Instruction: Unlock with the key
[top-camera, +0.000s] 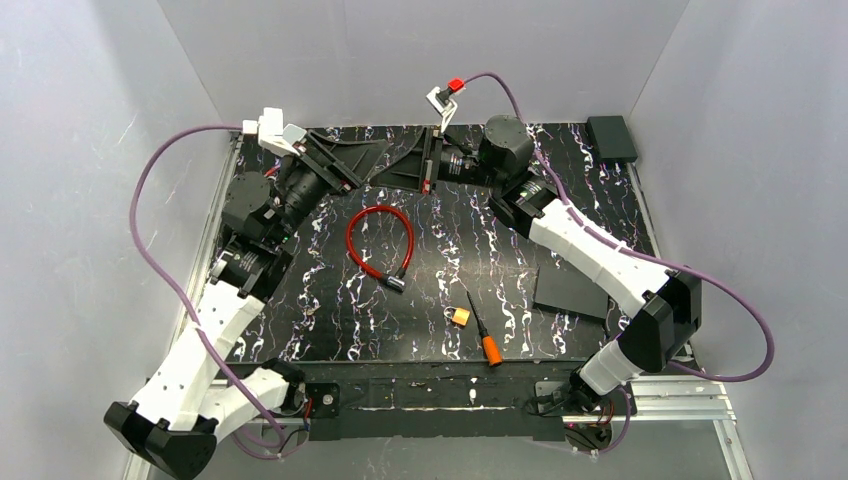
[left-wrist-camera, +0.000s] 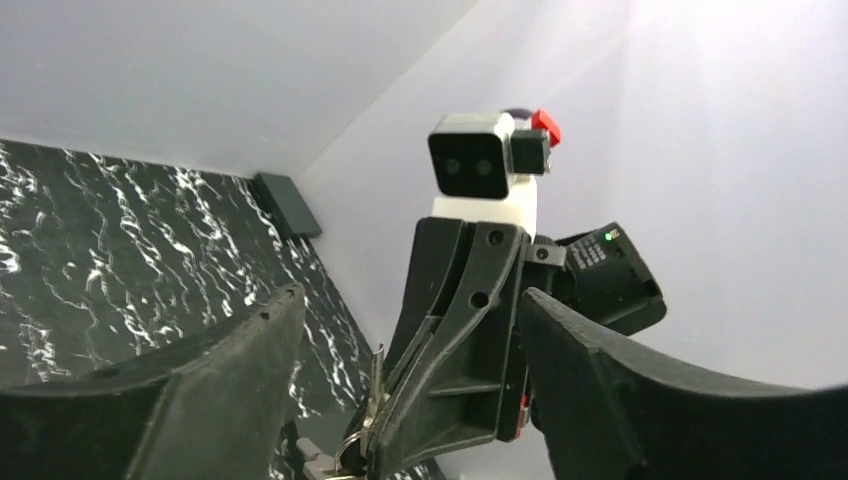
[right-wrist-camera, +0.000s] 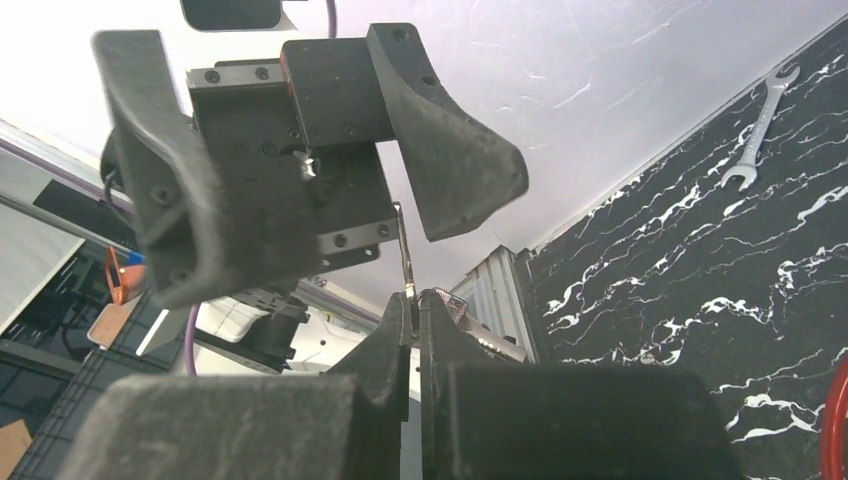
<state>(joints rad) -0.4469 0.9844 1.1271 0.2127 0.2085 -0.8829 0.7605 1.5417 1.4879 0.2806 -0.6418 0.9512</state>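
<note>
My right gripper (right-wrist-camera: 413, 300) is shut on the key (right-wrist-camera: 403, 250), a tiny silvery key whose thin blade sticks up past the fingertips. In the left wrist view the key (left-wrist-camera: 376, 385) shows edge-on in the right gripper's shut fingers, with its ring (left-wrist-camera: 335, 455) hanging below. My left gripper (left-wrist-camera: 410, 300) is open wide, with the right gripper's tips between its fingers (left-wrist-camera: 235, 365). Both grippers meet above the back of the table: left (top-camera: 372, 160), right (top-camera: 405, 170). A small brass padlock (top-camera: 460, 316) lies at the table's front centre, far from both.
A red cable loop (top-camera: 380, 243) lies mid-table. An orange-handled screwdriver (top-camera: 484, 340) lies near the front edge. A black plate (top-camera: 570, 290) lies on the right and a black box (top-camera: 612, 136) at the back right corner. A wrench (right-wrist-camera: 760, 130) lies by the wall.
</note>
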